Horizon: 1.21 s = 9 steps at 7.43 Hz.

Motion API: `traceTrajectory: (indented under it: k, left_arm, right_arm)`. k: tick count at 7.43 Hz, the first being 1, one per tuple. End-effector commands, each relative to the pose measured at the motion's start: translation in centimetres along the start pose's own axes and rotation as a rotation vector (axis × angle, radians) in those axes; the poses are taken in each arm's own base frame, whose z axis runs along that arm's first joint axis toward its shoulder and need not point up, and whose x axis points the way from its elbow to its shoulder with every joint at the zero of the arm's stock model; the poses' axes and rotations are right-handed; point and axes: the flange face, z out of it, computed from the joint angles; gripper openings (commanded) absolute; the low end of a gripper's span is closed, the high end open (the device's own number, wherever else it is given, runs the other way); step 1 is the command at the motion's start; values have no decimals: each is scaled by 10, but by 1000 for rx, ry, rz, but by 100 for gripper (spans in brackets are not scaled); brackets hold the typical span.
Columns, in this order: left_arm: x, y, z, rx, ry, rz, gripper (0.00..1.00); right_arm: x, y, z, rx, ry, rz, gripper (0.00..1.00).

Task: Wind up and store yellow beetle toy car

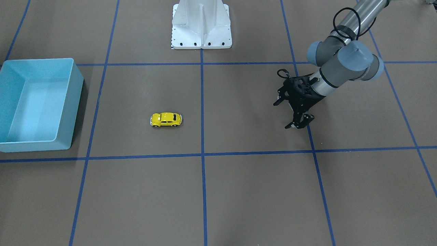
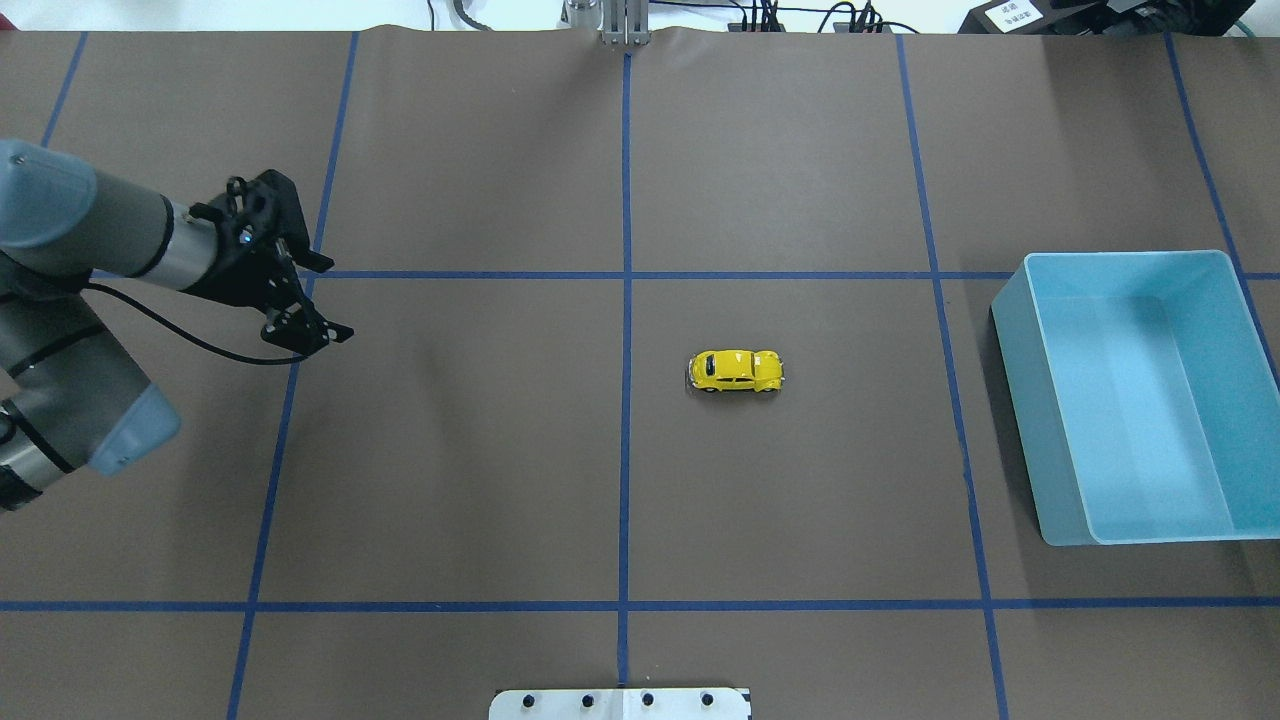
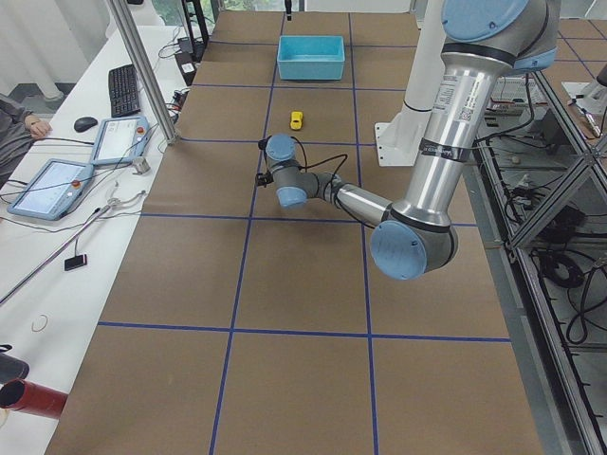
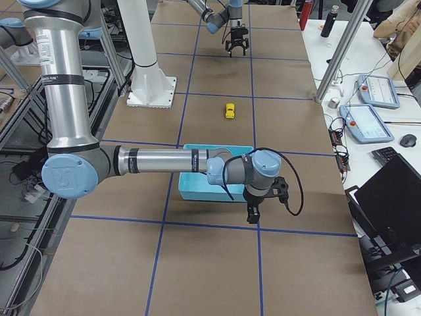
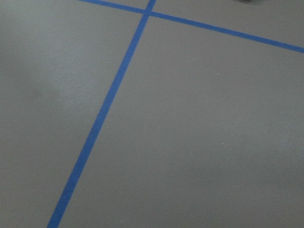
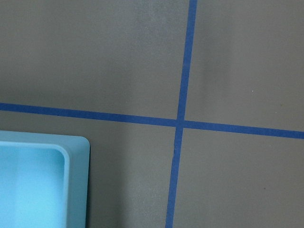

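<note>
The yellow beetle toy car [image 1: 166,119] [image 2: 736,370] stands on its wheels on the brown table, near the middle, with nothing touching it. My left gripper [image 1: 299,123] [image 2: 310,338] hovers low over the table far off to the car's side, fingers apart and holding nothing. The right gripper [image 4: 253,214] shows mainly in the exterior right view, beside the blue bin's outer corner, and I cannot tell whether it is open or shut. The right wrist view shows that bin corner [image 6: 76,180] and blue tape lines. Only bare table and tape appear in the left wrist view.
An empty light blue bin [image 1: 76,102] [image 2: 1015,400] sits at the table's end on my right side. The white robot base [image 1: 201,30] stands at the table's back edge. Blue tape lines cross the brown surface. Operator desks with tablets [image 4: 371,89] line one side of the table.
</note>
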Motion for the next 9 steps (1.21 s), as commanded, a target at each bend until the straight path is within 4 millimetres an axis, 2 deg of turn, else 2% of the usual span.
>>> traceTrajectory:
  k: [1, 2, 3, 5, 6, 8, 9]
  left_arm:
    - [-57, 15, -63, -97, -67, -179, 100]
    - [-85, 47, -93, -144, -88, -288, 100]
    - [-105, 90, -117, -190, -102, -397, 100]
    - [-132, 143, -153, -275, -118, -592, 100]
    - [-143, 174, -180, -275, -131, -675, 100]
    - [-141, 256, -208, -331, -159, -841, 100]
    - [-140, 282, -225, -335, -177, -902, 100]
  right_arm:
    - [0, 0, 0, 0, 0, 0, 100]
    - [0, 0, 0, 0, -2, 0, 100]
    - [0, 0, 0, 0, -2, 0, 100]
    - [-6, -1, -6, 13, -4, -12, 100]
    - [-10, -5, -7, 17, -5, -21, 100]
    - [-27, -16, -7, 19, -5, -62, 100]
    - [-27, -16, -7, 18, -5, -67, 100]
